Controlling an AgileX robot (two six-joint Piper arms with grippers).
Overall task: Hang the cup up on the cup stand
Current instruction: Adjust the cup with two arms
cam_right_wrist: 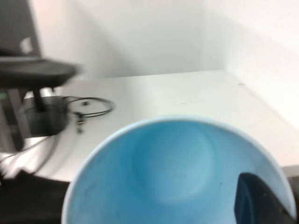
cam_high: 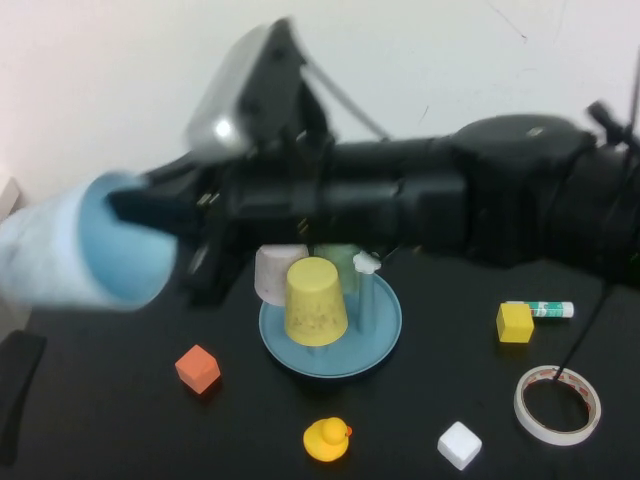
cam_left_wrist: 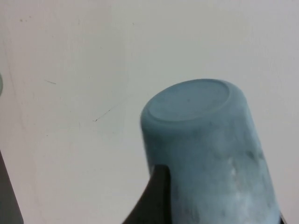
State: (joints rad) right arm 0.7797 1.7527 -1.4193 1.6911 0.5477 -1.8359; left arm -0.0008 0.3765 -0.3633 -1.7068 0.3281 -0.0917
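Blue cup (cam_high: 90, 250) pinched by right tool (cam_high: 150, 215), left tool (cam_left_wrist: 154, 200) beside

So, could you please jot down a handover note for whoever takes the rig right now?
Right hand: shut on the cup at its rim, raised over the table's left.
Left hand: by the same cup.
Cup: in the air, on its side.
Stand: mid-table, with a yellow cup on it.
Done: cup lifted.
Left: hang it on a free peg.
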